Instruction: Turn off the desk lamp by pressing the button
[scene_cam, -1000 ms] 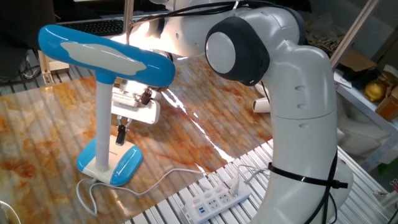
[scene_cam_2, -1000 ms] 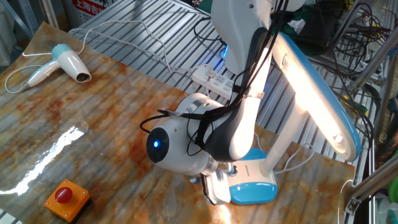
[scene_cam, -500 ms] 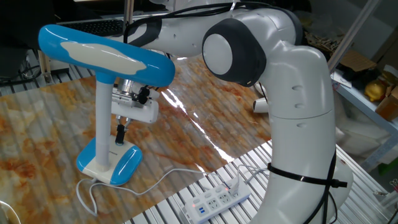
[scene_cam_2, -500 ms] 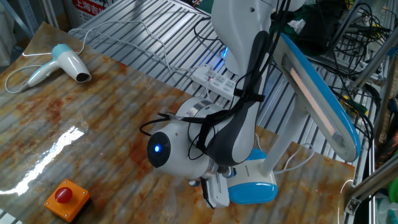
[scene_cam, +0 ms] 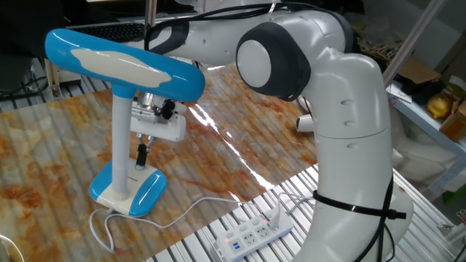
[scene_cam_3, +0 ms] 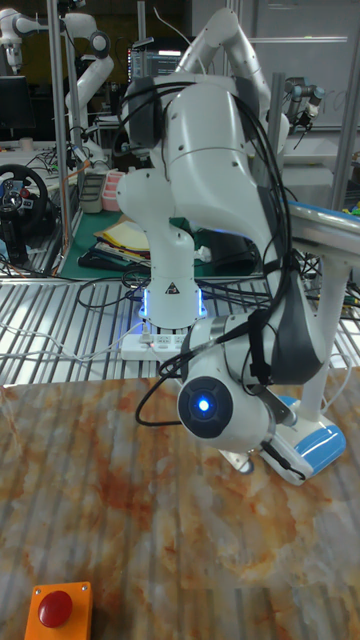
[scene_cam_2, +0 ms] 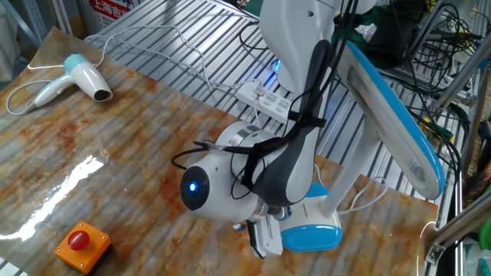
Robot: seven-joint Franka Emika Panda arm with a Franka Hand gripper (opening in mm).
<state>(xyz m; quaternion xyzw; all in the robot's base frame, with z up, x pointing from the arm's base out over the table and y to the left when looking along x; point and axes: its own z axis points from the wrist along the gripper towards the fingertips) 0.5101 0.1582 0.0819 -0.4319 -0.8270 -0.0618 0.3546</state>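
No words or numbers can be read. A red sign (scene_cam_2: 115, 9) carries white characters too cut off to make out. The robot base (scene_cam_3: 170, 292) bears a small triangular warning sign.

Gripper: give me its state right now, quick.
Gripper: poised over the desk lamp base; the fingers are shut. It holds nothing visible.

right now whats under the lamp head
Under the lamp head: the hand, pointing down at the lamp base. The button itself can be seen just under the fingertips.
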